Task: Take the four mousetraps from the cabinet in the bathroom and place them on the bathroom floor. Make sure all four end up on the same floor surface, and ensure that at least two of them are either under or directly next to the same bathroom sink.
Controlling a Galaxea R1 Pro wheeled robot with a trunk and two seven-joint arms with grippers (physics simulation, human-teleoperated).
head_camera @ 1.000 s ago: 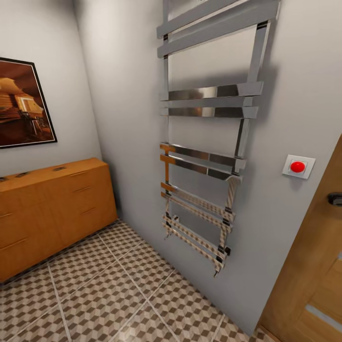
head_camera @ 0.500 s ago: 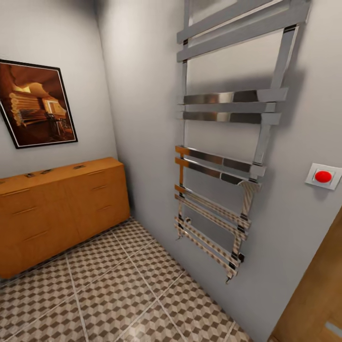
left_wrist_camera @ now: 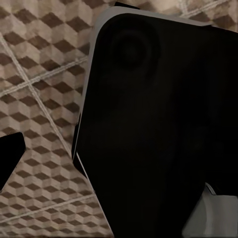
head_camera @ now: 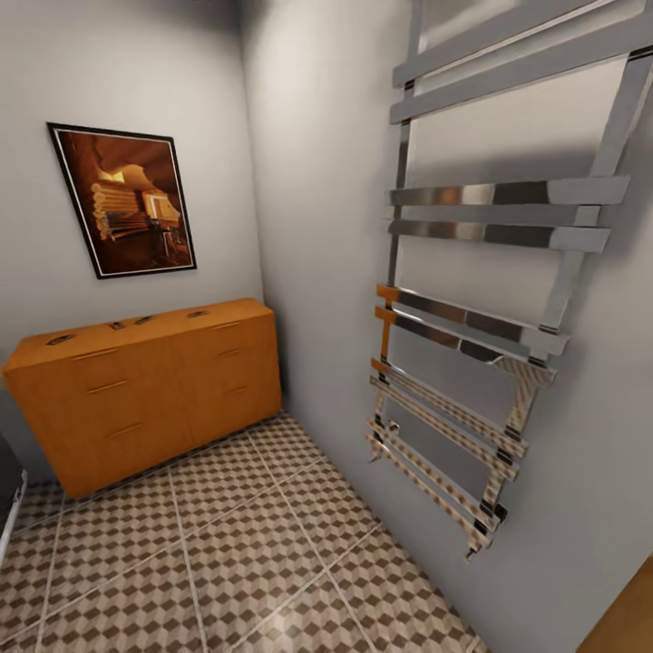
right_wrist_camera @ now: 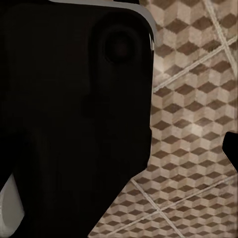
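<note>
The orange-brown cabinet (head_camera: 154,390) stands against the far wall in the head view, its drawers shut. Several small flat mousetraps lie on its top, among them one near the left end (head_camera: 61,339), one in the middle (head_camera: 116,325) and one further right (head_camera: 197,314). The cube-patterned bathroom floor (head_camera: 236,544) lies between me and the cabinet. The sink is out of view. In the left wrist view a dark fingertip (left_wrist_camera: 10,156) hangs over the floor tiles (left_wrist_camera: 39,74). In the right wrist view another dark fingertip (right_wrist_camera: 231,146) shows over the tiles (right_wrist_camera: 198,99).
A chrome towel-rail ladder (head_camera: 490,317) juts from the right wall. A framed picture (head_camera: 122,199) hangs above the cabinet. A dark and white object's edge (head_camera: 7,499) shows at the far left. My own dark body (left_wrist_camera: 158,124) blocks much of both wrist views.
The camera has turned left: the cabinet's whole front has come into view, while the red wall button and most of the wooden door have slid out on the right.
</note>
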